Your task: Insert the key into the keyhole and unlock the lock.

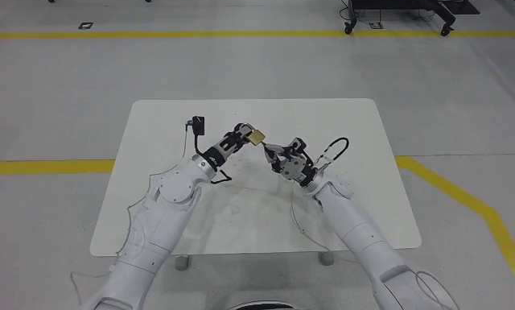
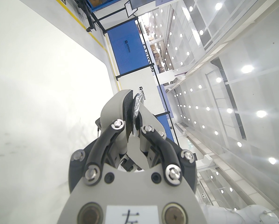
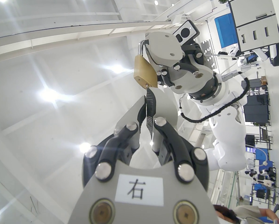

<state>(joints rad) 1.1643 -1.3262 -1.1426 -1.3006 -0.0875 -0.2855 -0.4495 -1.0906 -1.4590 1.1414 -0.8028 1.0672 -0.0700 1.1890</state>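
Top view: the left gripper (image 1: pixel 244 136) holds the brass lock (image 1: pixel 256 137) off the white table (image 1: pixel 161 197), with the lock's body sticking out past its fingertips toward the other arm. The right gripper (image 1: pixel 273 152) points at it from the opposite side, tips just short of the brass. Lifting both into open air looks meant to let each wrist line up freely. What passes between the tips and the lock is too small to tell here.

Left wrist view: the fingers are pinched narrow on a silver strip, judged to be the shackle (image 2: pixel 136 104), which stands edge-on between the pads. The lock's body lies beyond the fingertips, hidden by them.

Right wrist view: the right fingers are clamped on the key (image 3: pixel 150 104), its head hidden between the pads and only a small bit of metal showing at the tips. Its front end meets the keyhole (image 3: pixel 146 85) in the lock's bottom face. Holding by the shackle leaves that face bare for this approach. The blade is out of sight, so how deep it sits, and whether the shackle has released, cannot be told.
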